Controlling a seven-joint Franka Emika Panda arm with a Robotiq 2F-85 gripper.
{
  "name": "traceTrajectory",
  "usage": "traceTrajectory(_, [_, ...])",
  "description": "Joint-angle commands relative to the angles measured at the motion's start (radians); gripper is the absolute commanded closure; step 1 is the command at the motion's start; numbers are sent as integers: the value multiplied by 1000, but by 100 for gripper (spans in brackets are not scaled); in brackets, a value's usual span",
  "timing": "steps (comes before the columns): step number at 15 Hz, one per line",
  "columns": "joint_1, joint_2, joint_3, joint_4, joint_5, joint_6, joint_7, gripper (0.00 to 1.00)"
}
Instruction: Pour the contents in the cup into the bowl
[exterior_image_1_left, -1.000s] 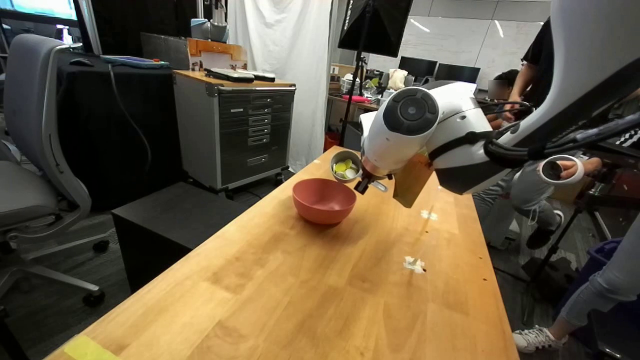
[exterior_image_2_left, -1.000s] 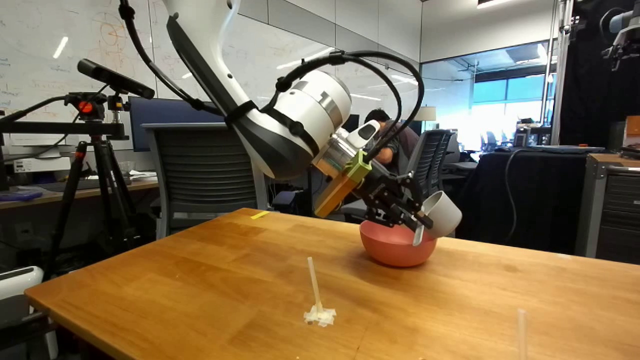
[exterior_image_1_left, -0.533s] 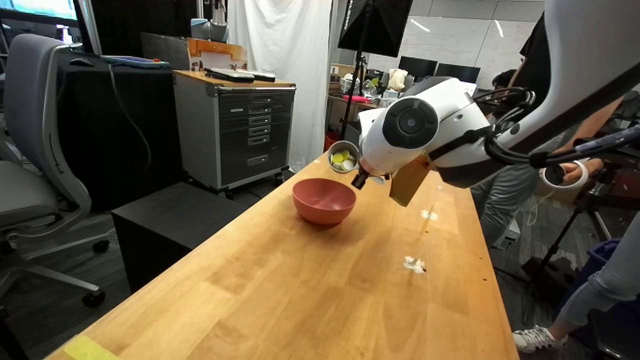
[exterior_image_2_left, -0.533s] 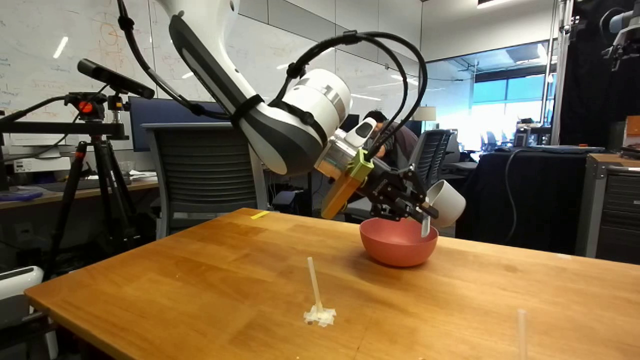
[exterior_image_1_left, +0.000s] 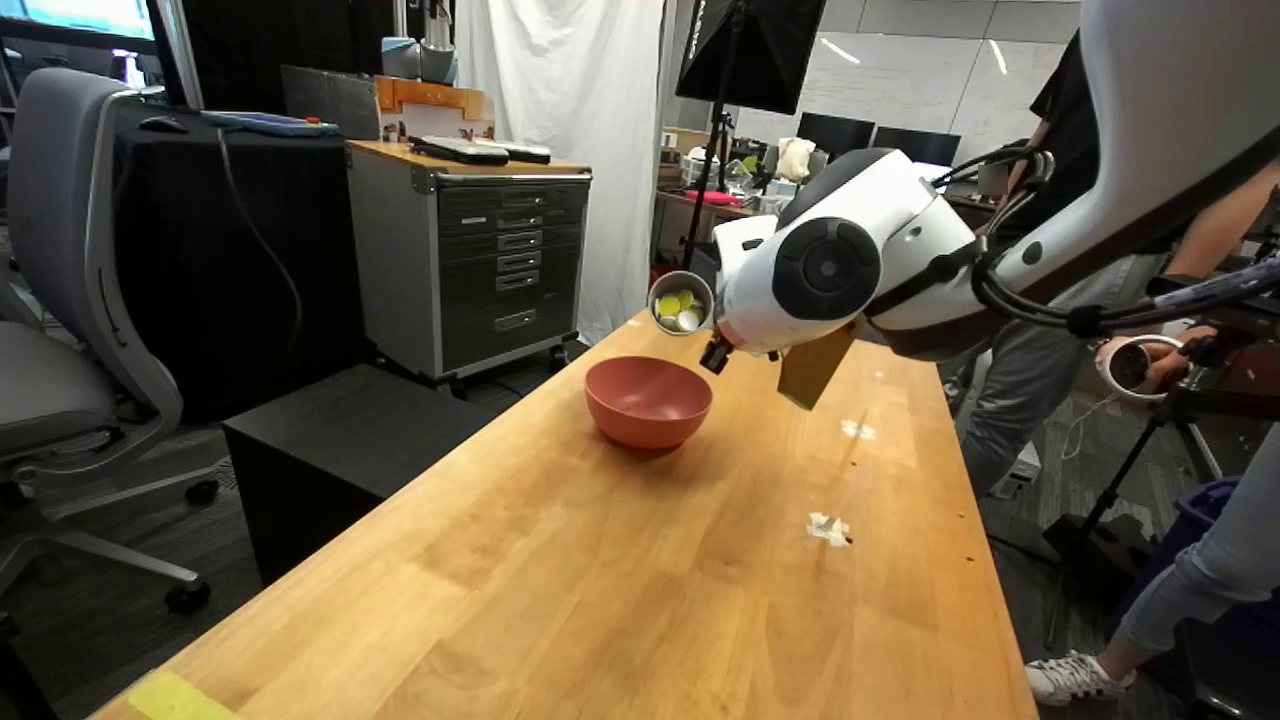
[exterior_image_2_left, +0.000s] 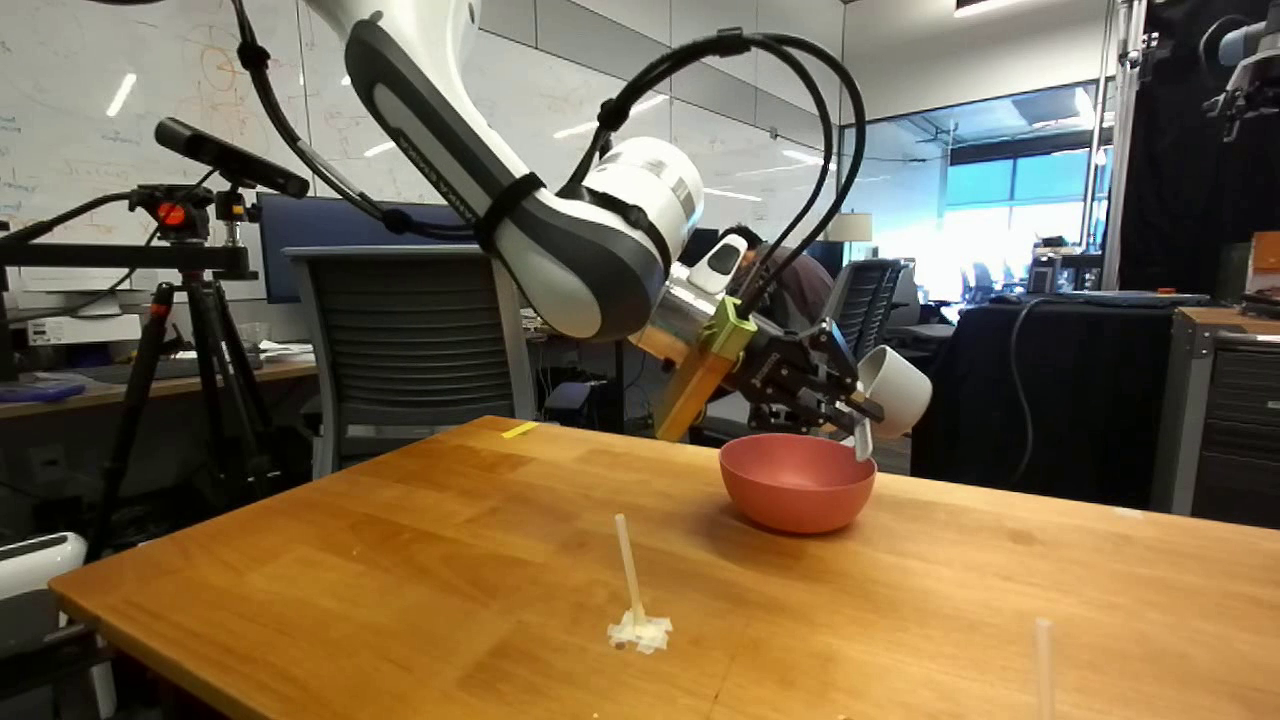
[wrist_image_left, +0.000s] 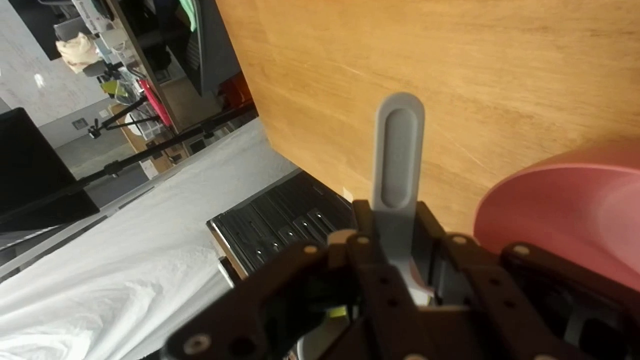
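Observation:
The grey cup (exterior_image_1_left: 692, 283) is in the air, tilted, above the far rim of the pinkish-red bowl (exterior_image_1_left: 632, 422) in an exterior view. The contents (exterior_image_1_left: 678, 310), yellow and whitish bits, lie inside the cup. In an exterior view the cup (exterior_image_2_left: 900, 392) is right of and above the bowl (exterior_image_2_left: 790, 500), its mouth leaning back toward the arm. My gripper (exterior_image_2_left: 868, 404) is shut on the cup's handle. In the wrist view the handle (wrist_image_left: 398, 150) stands between the fingertips (wrist_image_left: 394, 216), the bowl (wrist_image_left: 540, 210) is at the right, and the cup body is mostly hidden behind the fingers.
The bowl stands on a wooden table (exterior_image_1_left: 640, 580). Thin pale sticks (exterior_image_2_left: 627, 565) rise from taped spots on the table. A drawer cabinet (exterior_image_1_left: 515, 260) and a black box (exterior_image_1_left: 330, 430) stand beyond the table's edge. People are at the right.
My gripper and the cup have risen; in an exterior view they have also shifted right. The bits are still in the cup. The bowl has not moved.

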Motion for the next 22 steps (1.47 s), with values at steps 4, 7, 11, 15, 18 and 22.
traceTrajectory(4, [30,26,-32,46,-177,-48,141,88])
traceTrajectory(7, [30,24,-27,52,-253,-81,184,88])
traceTrajectory(11, [28,17,-18,45,-306,-118,198,88])
traceTrajectory(15, [75,38,17,-28,-364,-198,300,88])
traceTrajectory(18, [110,66,37,-64,-373,-251,349,88])
traceTrajectory(22, [-154,-54,426,-112,-532,-592,292,88])
